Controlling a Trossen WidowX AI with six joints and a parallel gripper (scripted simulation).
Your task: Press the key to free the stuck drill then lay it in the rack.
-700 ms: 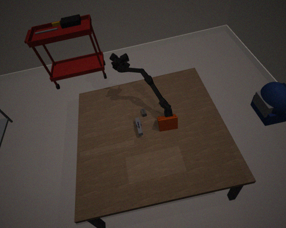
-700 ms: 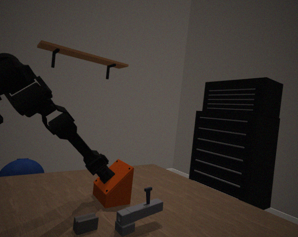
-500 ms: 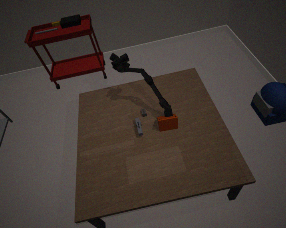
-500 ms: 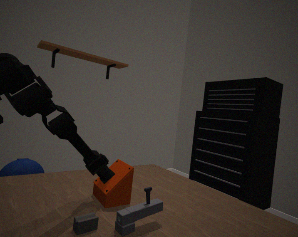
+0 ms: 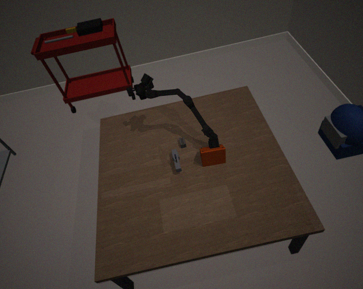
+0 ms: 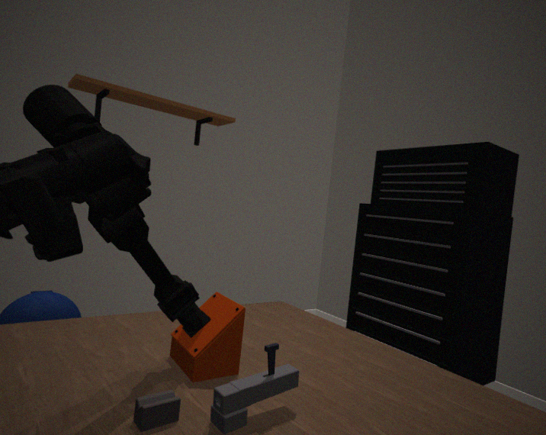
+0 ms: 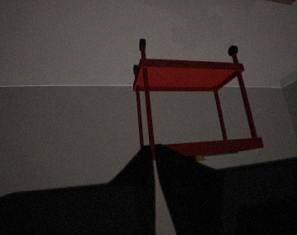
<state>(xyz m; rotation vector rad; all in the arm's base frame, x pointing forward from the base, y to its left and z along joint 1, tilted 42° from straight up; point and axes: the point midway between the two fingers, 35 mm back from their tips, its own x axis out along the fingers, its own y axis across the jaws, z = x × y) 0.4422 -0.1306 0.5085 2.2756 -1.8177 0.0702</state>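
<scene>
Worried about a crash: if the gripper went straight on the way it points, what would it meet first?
Probably the red cart: the shut gripper points at it, off the table edge. How much gap remains is unclear.

The arm (image 5: 187,102) is built of matte black links with blocky joint housings. It is mounted on an orange wedge-shaped base (image 6: 212,336) fitted with dark corner screws.

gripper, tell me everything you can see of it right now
The gripper is dark, almost black, with two parallel fingers shut together on nothing, only a thin slit between them. It hangs in the air beyond the wooden table's far edge, stretched out toward the red cart, touching nothing visible.
</scene>
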